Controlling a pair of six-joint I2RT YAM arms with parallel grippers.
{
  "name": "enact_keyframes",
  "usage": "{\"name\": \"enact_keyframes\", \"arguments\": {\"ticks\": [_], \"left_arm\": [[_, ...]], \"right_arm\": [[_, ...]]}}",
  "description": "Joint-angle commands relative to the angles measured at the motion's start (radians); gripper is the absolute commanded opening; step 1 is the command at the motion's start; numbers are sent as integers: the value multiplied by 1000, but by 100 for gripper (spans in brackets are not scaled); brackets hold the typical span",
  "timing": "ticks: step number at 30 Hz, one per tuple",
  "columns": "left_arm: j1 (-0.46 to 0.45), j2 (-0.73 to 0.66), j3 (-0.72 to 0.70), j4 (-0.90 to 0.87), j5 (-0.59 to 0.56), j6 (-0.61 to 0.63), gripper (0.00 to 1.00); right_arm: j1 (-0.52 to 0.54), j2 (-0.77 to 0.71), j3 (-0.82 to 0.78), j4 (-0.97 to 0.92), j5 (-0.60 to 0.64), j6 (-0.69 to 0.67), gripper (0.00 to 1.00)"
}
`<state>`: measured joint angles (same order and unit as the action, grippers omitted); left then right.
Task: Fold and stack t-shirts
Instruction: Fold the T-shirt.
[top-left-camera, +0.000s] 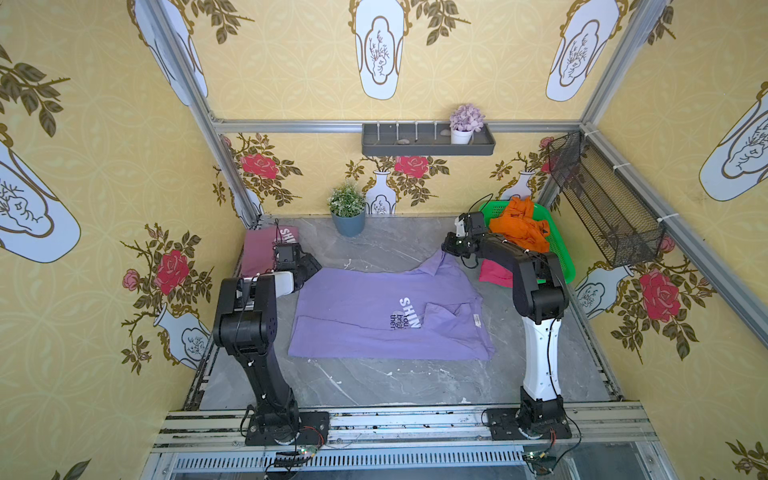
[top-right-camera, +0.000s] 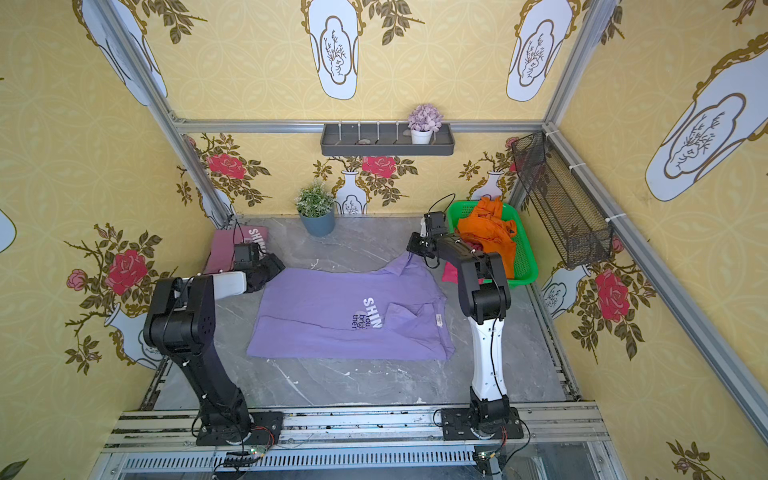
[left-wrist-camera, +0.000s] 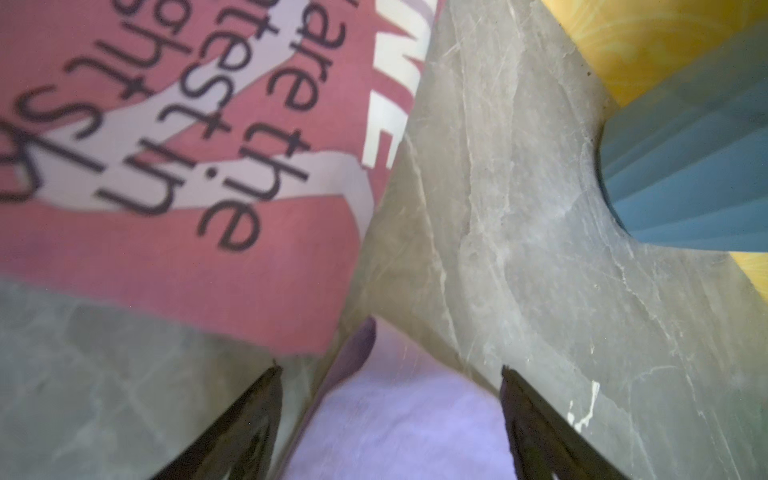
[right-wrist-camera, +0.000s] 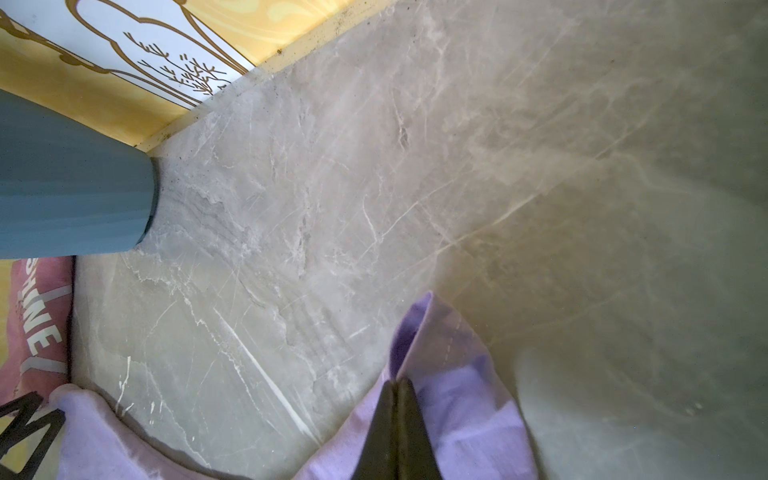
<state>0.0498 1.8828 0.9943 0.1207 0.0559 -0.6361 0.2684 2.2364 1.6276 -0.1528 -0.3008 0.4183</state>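
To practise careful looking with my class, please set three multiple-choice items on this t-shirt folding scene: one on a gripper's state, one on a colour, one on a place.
1. The right gripper is:
A) shut on the lavender t-shirt
B) open
C) shut on nothing

2. The folded t-shirt at the far left is:
A) orange
B) dusty mauve
C) green

3. The orange t-shirt lies:
A) on the lavender t-shirt
B) on the folded t-shirt
C) in the green basket

Answers:
1 A: the right wrist view shows its closed tips pinching lavender cloth.
2 B: both top views show pinkish mauve cloth.
3 C: both top views show it heaped inside the basket.
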Motion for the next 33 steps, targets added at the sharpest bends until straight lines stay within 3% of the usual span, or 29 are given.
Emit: {"name": "enact_keyframes", "arguments": {"ticks": [1, 6, 10, 16, 18, 33], "left_arm": [[-6, -22, -42, -110, -20, -20, 83], [-9, 29, -3, -93, 15, -14, 81], [-12, 98, 52, -92, 36, -11, 69], [-31, 136, 98, -115, 51, -9, 26], [-33, 132, 97, -121, 51, -8, 0], [0, -3, 23, -97, -24, -7, 0]], "right_arm": [[-4, -18, -9, 34, 8, 4, 0], [-9, -15, -11, 42, -1, 8, 0], [-9, -18, -10, 40, 0, 9, 0], [-14, -27, -14, 38, 3, 13, 0], [-16, -30, -15, 39, 2, 14, 0], [-22, -84, -85, 55, -10, 6, 0]]}}
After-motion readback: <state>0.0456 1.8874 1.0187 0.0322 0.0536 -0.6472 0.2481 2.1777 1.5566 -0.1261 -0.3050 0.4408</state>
